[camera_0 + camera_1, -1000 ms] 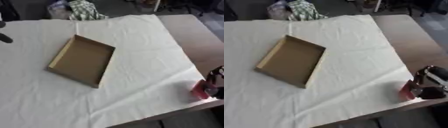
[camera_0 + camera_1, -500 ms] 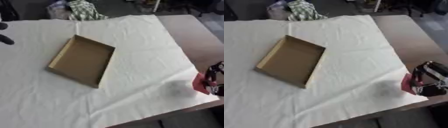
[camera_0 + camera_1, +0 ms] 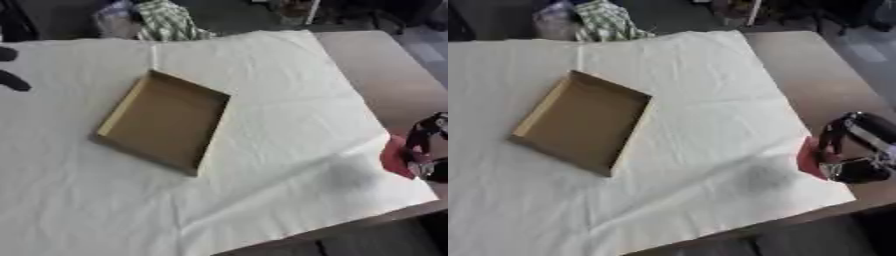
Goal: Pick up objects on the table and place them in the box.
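1. Left eye view: one cardboard box is lying open and askew on a cream cloth that is covering most of the brown tabletop. One left hand is showing only as dark shapes at the left edge; whether its fingers are curled I cannot tell. Checked fabric is lying beyond the far edge.

2. Right eye view: one right hand is hanging at the cloth's right edge, its fingers curling round one red object, well apart from the box. The floor behind is looking dark.
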Tool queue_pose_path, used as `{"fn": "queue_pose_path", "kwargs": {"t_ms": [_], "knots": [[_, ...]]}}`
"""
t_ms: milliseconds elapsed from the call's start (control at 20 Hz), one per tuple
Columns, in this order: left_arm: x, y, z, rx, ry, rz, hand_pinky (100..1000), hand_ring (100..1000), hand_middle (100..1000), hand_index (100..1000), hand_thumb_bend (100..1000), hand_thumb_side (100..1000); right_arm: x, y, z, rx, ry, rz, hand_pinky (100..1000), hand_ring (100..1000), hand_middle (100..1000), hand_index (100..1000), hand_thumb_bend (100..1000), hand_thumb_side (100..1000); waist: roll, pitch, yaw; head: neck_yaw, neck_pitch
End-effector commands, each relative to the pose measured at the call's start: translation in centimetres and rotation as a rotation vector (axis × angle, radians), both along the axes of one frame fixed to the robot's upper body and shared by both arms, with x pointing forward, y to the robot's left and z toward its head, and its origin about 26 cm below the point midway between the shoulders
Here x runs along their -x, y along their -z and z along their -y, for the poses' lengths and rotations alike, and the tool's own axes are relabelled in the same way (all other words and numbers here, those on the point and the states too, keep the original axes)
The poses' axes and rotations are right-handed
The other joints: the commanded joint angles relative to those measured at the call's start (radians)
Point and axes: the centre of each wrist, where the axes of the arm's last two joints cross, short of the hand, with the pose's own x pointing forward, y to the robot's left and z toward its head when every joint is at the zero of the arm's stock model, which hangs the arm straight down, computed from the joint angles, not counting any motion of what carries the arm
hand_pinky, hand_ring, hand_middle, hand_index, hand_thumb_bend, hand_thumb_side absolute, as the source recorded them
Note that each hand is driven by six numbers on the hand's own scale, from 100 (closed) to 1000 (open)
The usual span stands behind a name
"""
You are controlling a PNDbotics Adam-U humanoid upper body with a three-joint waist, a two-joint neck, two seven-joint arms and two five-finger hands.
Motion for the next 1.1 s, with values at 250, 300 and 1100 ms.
{"fn": "queue_pose_path", "kwargs": {"t_ms": [250, 300, 1100], "knots": [[0.2, -0.5, 0.2, -0.004, 0.010, 0.021, 556, 730, 711, 763, 100, 653, -1.5, -3.7, -0.7, 0.085, -0.105, 0.069, 863, 668, 373, 472, 100, 100, -0.006, -0.018, 0.008, 0.002, 0.003], [0.2, -0.5, 0.2, -0.004, 0.011, 0.021, 556, 730, 711, 763, 100, 653, -1.8, -4.2, -0.8, 0.094, -0.121, 0.078, 863, 668, 372, 472, 100, 100, -0.008, -0.019, 0.009, 0.004, 0.004], [0.2, -0.7, 0.7, 0.004, 0.036, 0.026, 558, 731, 713, 763, 100, 655, -5.2, -12.3, -4.8, 0.144, -0.370, 0.215, 864, 650, 361, 462, 100, 100, -0.025, -0.026, 0.068, 0.005, 0.000]]}}
